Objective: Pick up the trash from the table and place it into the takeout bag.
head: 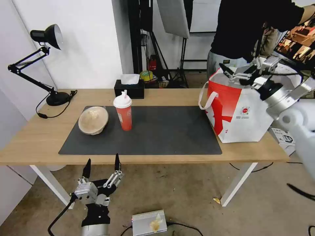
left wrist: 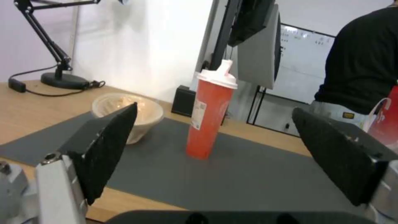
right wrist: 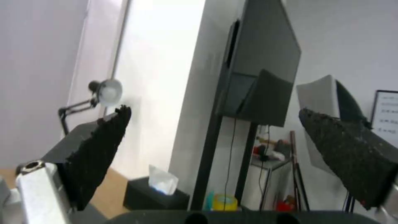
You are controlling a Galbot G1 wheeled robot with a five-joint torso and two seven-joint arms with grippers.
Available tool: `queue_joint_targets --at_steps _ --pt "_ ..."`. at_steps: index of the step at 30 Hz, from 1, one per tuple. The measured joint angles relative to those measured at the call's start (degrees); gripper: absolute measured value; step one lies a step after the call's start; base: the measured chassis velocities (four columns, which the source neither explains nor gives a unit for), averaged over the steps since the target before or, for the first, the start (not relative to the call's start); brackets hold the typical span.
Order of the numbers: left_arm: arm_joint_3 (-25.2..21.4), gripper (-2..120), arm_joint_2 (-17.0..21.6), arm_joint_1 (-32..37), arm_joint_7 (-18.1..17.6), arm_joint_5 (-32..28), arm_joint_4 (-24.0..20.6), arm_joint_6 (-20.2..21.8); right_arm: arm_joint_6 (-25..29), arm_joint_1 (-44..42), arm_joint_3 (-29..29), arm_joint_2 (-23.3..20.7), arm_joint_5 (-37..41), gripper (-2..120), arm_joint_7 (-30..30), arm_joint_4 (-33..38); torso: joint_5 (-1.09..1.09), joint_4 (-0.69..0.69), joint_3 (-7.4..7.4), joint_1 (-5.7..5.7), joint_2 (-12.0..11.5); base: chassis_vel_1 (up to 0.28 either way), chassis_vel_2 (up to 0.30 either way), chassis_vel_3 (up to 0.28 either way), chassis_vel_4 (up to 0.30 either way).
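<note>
The table (head: 164, 98) carries the dark mat (head: 157, 131), my landmark. The takeout bag (head: 242, 114) stands off the mat's right end, and my right pincer (head: 241, 73) hovers over its open mouth, fingers apart and empty. On the mat's left end sit the beige pulp bowl (head: 93, 120) and, just beside it, the upright red cup (head: 123, 113). My left pincer (head: 101, 168), fingers spread, hangs below the mat's near edge, pointing toward both, so I judge it the nearer arm.

Red cup (head: 124, 115), beige bowl (head: 93, 120), dark grey mat (head: 164, 131).
</note>
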Motion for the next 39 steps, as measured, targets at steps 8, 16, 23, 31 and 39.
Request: queue_joint_targets --at_steps 8,16,23,31,39 --pt "-0.08 100 -0.14 0.20 -0.05 -0.07 -0.20 -0.10 2.93 -6.31 1.35 3.36 -1.91 100 9.14 6.45 -0.01 -0.01 0.00 0.00 0.00 0.000 0.000 0.000 0.000" --pt "-0.52 100 -0.13 0.58 -0.08 -0.08 -0.40 -0.96 7.09 -17.09 1.82 9.31 -12.26 100 26.14 18.30 -0.01 -0.01 0.00 0.00 0.00 0.000 0.000 0.000 0.000" --pt "-0.71 100 -0.13 0.63 -0.11 -0.12 -0.57 -1.08 7.81 -23.12 0.58 12.50 -19.42 100 36.20 25.15 -0.01 0.00 0.00 0.00 0.00 0.000 0.000 0.000 0.000" --pt "-0.67 100 -0.16 0.66 -0.13 -0.20 -0.97 -1.11 7.36 -30.87 0.20 14.82 -25.31 100 41.61 29.61 -0.01 0.00 0.00 0.00 0.00 0.000 0.000 0.000 0.000" --pt "-0.61 100 -0.15 0.76 -0.13 -0.30 -1.18 -1.11 7.55 -39.38 -1.33 17.08 -31.71 100 43.36 31.28 0.00 0.00 0.00 0.00 0.00 0.000 0.000 0.000 0.000"
